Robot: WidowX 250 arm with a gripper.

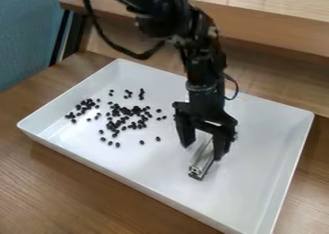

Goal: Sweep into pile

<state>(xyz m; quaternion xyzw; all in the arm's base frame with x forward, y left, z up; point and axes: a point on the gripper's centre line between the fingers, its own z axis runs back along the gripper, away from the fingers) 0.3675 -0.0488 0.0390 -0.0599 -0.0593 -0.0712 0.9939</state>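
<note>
Straddling the metal bar [201, 160], the gripper [203, 152] has its jaws spread, one to each side of it, just right of the frame's centre. Can't honestly tell if either one is touching the metal, but they don't look clamped down on it.

The bar lies in the white tray [262, 177], and its long axis runs steeply, from lower left up to the right, with the far part tucked in between the jaws. Its cut end points toward the bottom of the frame and a touch left. So the jaws sit across its narrow width, which looks like a decent way to grab it, tbh.

Further out, the beans [126, 111] are all off to the left of the bar: a thick patch left of centre, a smaller bunch nearer the tray's left corner, a few above, plus some strays below. Definitely no single neat pile.

The black arm [204, 67] comes down from the top edge, and the tray sits on a wooden table [70, 189].

My guess is this is the tool pickup step, with the sweeping yet to be done. Next move would be closing on the bar firmly, then probably turning it so a long side faces the beans. Pushing with just that narrow end would likely let plenty slip past.
</note>
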